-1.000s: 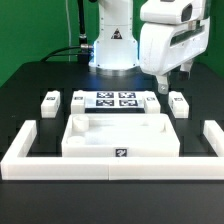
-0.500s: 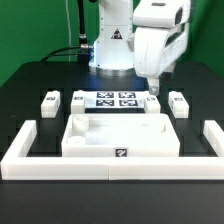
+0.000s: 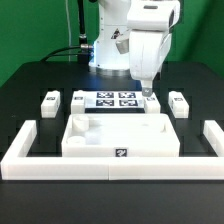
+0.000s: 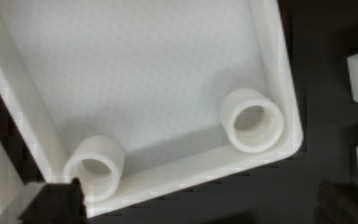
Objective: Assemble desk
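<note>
The white desk tabletop point(image 3: 118, 135) lies upside down in the middle of the table, raised rim up. In the wrist view the tabletop point(image 4: 140, 70) fills most of the picture and shows two round leg sockets point(image 4: 252, 120) near the two corners of one end. My gripper point(image 3: 146, 92) hangs open above the tabletop's rear corner on the exterior view's right, holding nothing. Its dark fingertips point(image 4: 51, 200) frame my gripper point(image 4: 208, 205) over bare black table just off the tabletop's edge. Small white legs lie at the back: one point(image 3: 50, 103) and another point(image 3: 82, 101) on the exterior view's left, and two point(image 3: 178, 103) on its right.
The marker board point(image 3: 115, 100) lies flat behind the tabletop. A long white U-shaped frame point(image 3: 110, 165) borders the work area at the front and both sides. The arm's base point(image 3: 113, 45) stands at the back. Cables run off behind it, toward the exterior view's left.
The arm has swung toward the exterior view's left, from above a leg on the right to above the tabletop's rear corner. The jaws stay open.
</note>
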You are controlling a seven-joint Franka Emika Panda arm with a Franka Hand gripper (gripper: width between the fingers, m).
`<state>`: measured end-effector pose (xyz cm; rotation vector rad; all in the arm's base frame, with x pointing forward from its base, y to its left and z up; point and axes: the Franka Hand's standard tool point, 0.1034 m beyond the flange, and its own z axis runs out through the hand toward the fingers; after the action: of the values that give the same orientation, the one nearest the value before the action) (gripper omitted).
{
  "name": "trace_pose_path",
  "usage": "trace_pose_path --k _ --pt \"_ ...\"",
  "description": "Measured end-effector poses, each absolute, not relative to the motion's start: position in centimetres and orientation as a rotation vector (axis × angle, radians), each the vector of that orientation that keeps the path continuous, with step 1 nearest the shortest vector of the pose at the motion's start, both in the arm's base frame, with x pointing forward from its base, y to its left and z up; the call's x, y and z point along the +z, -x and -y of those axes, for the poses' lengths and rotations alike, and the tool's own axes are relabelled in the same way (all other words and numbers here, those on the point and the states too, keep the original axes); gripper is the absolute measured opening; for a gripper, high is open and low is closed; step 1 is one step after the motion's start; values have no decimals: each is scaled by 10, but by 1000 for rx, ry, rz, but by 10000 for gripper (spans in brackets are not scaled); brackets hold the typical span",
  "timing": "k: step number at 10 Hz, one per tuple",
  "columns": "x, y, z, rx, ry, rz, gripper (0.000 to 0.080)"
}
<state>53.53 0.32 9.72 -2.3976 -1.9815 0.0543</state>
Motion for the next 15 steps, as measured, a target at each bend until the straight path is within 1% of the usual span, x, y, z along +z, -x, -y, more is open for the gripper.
trace_pose_path --k 1,3,4,7,8,10,12,15 --pt "89 -526 11 23 2354 2056 650" --pt "80 -508 34 -1 2262 2170 650" --pt "77 -506 42 11 2282 2138 650" --pt "77 -507 40 9 2285 2135 650" --pt "75 -506 41 6 2282 2139 650" --pt "52 -492 46 -6 2278 2140 650" --pt "31 -488 46 -19 2276 2139 650" --pt "20 -494 31 -22 2293 2100 650"
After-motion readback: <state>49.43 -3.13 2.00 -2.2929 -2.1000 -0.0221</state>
